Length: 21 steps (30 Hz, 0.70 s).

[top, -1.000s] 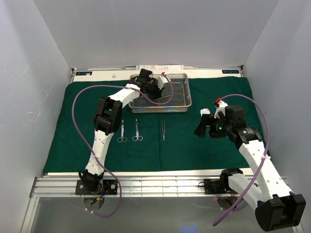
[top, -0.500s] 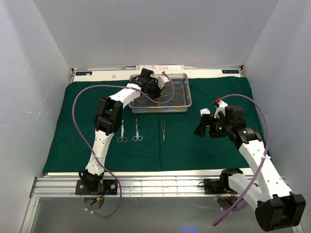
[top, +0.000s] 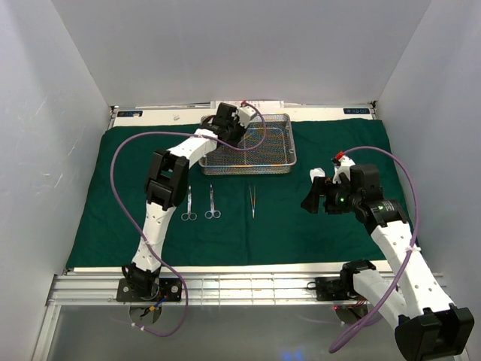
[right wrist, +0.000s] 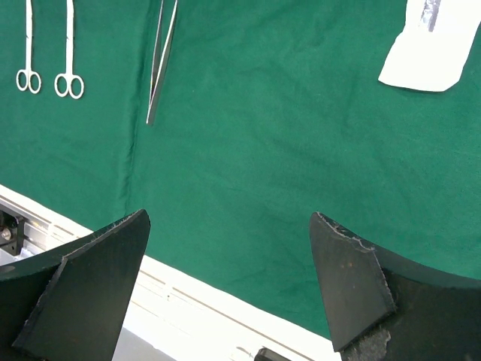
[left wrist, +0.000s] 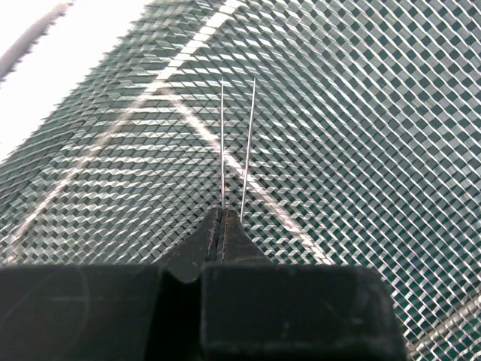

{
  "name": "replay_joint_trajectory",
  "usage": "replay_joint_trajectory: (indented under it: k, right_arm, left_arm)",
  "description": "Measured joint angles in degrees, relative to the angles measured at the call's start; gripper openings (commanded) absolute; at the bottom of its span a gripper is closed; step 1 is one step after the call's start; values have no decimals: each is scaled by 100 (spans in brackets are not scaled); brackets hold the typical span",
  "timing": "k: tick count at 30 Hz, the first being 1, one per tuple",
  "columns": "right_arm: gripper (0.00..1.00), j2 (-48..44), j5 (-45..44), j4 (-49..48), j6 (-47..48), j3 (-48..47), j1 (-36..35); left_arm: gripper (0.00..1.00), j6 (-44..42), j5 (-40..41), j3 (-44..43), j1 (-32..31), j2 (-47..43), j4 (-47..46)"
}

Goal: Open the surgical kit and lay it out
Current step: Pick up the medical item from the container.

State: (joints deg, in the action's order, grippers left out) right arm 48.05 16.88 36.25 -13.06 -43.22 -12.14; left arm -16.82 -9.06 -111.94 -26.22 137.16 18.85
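The dark green cloth (top: 301, 233) lies spread flat over the table. The silver wire-mesh tray (top: 279, 162) stands at its far middle. My left gripper (top: 237, 126) hovers over the tray, shut on thin tweezers (left wrist: 249, 143) whose two prongs stick out past the fingertips above the mesh (left wrist: 376, 113). Two small scissors (top: 189, 204) (top: 213, 203) and a second pair of tweezers (top: 253, 201) lie in a row in front of the tray. My right gripper (top: 312, 197) is open and empty above bare cloth (right wrist: 263, 150). A white packet (right wrist: 431, 43) lies beyond it.
White papers (top: 248, 104) lie behind the tray on the white back strip. White walls close in the left, back and right sides. The cloth's near edge meets the metal rail (top: 225, 282) by the arm bases. The scissors (right wrist: 69, 45) and tweezers (right wrist: 160, 64) show in the right wrist view.
My left gripper has moved toward the tray's far edge, now shut on the tweezers. The right arm has shifted very slightly.
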Motion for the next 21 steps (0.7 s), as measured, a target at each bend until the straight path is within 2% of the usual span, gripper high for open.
replay_joint_trajectory:
  k: [14, 18, 21]
  right_arm:
    - [92, -254, -9, -15, -2, 105, 0]
    - [91, -391, -85, 4, -13, 98, 0]
    - [90, -616, -273, 122, -46, 44, 0]
  left_arm:
    - [0, 1429, 1539, 103, -31, -761, -247]
    - [0, 2070, 2210, 105, -286, -1224, -20]
    - [0, 2636, 2756, 105, -734, -1637, 280]
